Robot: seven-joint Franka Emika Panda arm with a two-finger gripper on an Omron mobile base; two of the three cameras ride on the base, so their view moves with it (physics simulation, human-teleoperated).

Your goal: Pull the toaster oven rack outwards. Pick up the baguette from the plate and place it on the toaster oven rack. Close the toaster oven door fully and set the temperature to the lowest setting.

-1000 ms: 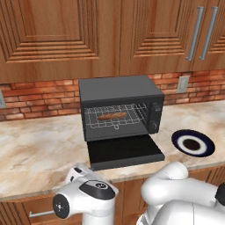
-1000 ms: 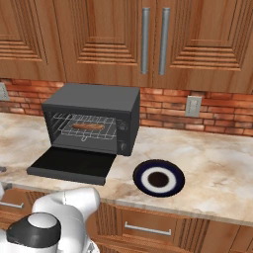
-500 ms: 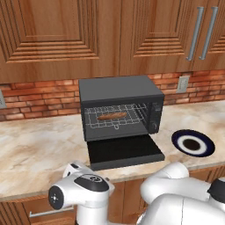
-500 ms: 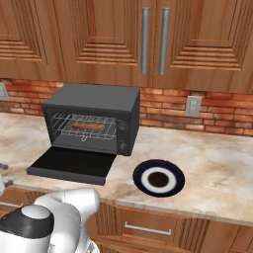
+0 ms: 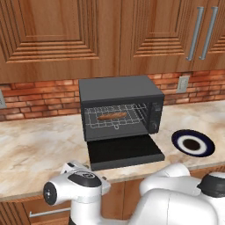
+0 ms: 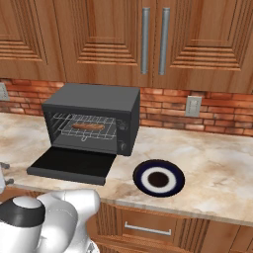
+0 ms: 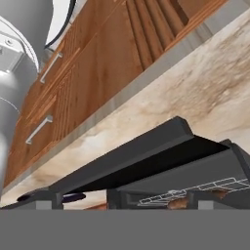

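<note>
The toaster oven (image 5: 119, 92) (image 6: 94, 99) stands at the back of the counter. Its toaster oven door (image 5: 125, 151) (image 6: 74, 165) (image 7: 141, 154) lies open and flat. Inside, the silver toaster oven rack (image 5: 132, 115) (image 6: 64, 123) carries the brown baguette (image 5: 112, 116) (image 6: 88, 126) (image 7: 178, 202). To the oven's right the plate (image 5: 192, 143) (image 6: 158, 178) sits bare. My gripper (image 7: 126, 200) is by the counter's front edge, left of the open door, pointing across the door's top side. Its fingertips (image 7: 36, 200) stand far apart with nothing between them, so it is open.
The marble counter (image 5: 39, 145) (image 6: 217, 163) runs left and right of the oven. Wooden upper cabinets (image 5: 57, 35) hang above, over a brick backsplash (image 6: 168, 113). Drawer fronts with handles (image 7: 39, 129) lie below the counter.
The arm's upper joint has shifted a little to the left in both base views. Oven, door, rack, baguette and plate have stayed put.
</note>
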